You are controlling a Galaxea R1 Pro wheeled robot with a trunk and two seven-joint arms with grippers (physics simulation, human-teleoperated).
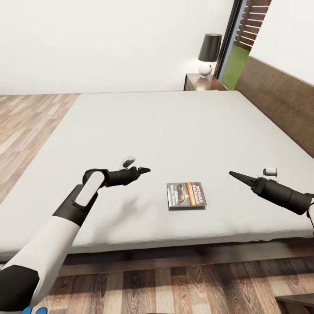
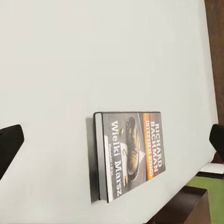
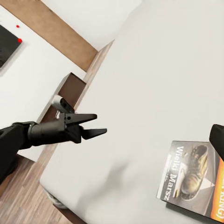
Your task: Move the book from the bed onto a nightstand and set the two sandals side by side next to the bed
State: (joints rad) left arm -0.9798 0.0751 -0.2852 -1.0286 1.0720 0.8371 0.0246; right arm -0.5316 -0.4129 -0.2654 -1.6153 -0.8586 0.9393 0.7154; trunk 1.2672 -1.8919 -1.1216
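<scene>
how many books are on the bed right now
1. A small thin paperback book with a dark cover and orange-tan picture lies flat on the pale grey-white mattress of the bed, near its front edge, between the two arms. None looks hidden.

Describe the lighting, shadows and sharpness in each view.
Head view: even, soft light, faint shadows on the bed under the left gripper; the book title is slightly blurred. Left wrist view: flat light, book lettering sharp, thin shadow along its edge. Right wrist view: a soft grey shadow on the mattress below the left gripper.
</scene>
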